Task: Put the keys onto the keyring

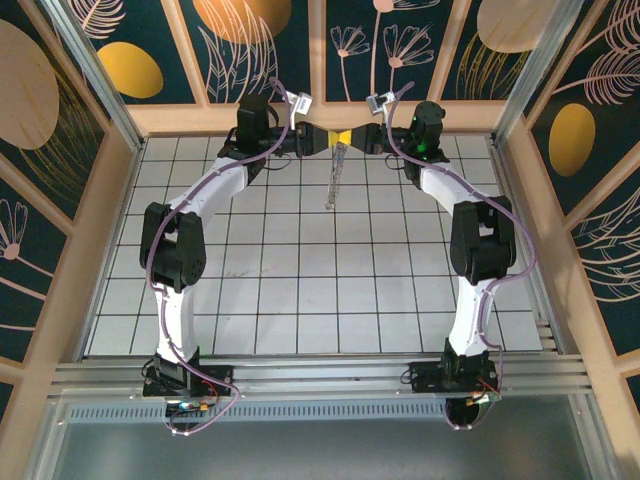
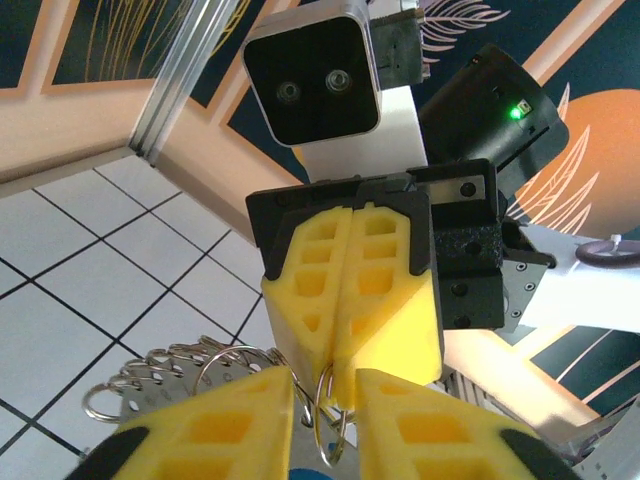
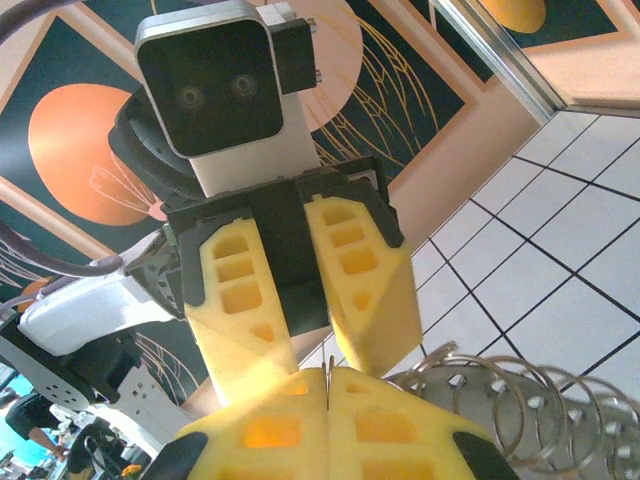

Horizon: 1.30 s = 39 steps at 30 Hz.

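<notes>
**Grip on the keyring (image 1: 333,182) at the far edge of the worktop (image 1: 300,300)**

From their bases at the near rail, the left arm (image 1: 185,250) and the right arm (image 1: 480,240) bow outward over the white tiles. They come together tip to tip just before the far wooden rim (image 1: 200,120).

The right end effector (image 2: 337,350) is pressed closed, its two yellow fingers (image 3: 395,425) flush along a single seam. A thin wire of the keyring comes out from under their tips, so it is gripping the hoop.

The left end effector (image 2: 325,395) faces it nose to nose. Its yellow fingers (image 3: 240,300) stand a little apart, one on each side of the right tips, with that same wire in the gap between them. Whether its pads touch the wire I cannot tell.

From this meeting point the keyring hangs over the tiles. From above it is seen edge-on, as a thin pale line slanting toward the near side. In the left wrist view its fringe of small metal loops (image 2: 165,372) fans out to the left beneath the fingers. In the right wrist view the loops curl off to the lower right, just beside the closed fingers.

Beyond the rim stand wood-framed wall panels (image 1: 260,40), dark blue with orange discs and pale leaf drawings.
</notes>
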Tool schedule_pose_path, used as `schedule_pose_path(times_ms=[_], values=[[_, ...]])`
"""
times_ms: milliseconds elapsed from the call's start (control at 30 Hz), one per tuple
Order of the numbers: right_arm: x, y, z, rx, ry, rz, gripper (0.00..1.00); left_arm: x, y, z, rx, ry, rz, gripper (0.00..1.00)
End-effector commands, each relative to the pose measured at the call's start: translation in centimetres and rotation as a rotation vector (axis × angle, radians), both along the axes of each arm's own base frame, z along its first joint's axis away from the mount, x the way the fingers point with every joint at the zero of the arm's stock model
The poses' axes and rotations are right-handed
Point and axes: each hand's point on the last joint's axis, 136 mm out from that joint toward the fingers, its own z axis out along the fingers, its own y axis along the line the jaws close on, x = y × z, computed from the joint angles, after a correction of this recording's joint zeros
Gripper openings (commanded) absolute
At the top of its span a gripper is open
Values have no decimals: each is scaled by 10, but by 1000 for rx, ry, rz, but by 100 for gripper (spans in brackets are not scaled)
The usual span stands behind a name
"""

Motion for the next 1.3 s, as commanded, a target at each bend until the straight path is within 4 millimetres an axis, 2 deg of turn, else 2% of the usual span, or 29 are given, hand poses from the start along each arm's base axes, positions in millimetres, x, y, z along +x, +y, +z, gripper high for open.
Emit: schedule_pose_path(times_ms=[0, 100, 300, 600, 867, 967, 1133, 1200, 1267], values=[[-4, 0, 17, 10, -85, 18, 0, 2, 0, -4, -21, -9, -20, 17], [-3, 0, 16, 11, -85, 14, 0, -1, 0, -3, -35, -8, -33, 14], [0, 0, 17, 14, -85, 6, 0, -7, 1, -4, -45, -11, -45, 20], [0, 0, 17, 17, -81, 8, 0, -8, 2, -1, -63, -14, -42, 20], [-5, 0, 15, 15, -81, 17, 0, -5, 2, 5, -96, -19, -28, 10], [-7, 0, 17, 17, -84, 14, 0, -5, 2, 8, -108, -23, -23, 0], [-10, -2, 28, 24, -111, -1, 0, -7, 4, 15, -141, -32, -19, 0], [-10, -3, 31, 27, -117, -9, 9, -8, 4, 18, -153, -37, -19, 0], [-8, -5, 33, 30, -120, -29, 22, -10, 4, 20, -166, -40, -24, 0]])
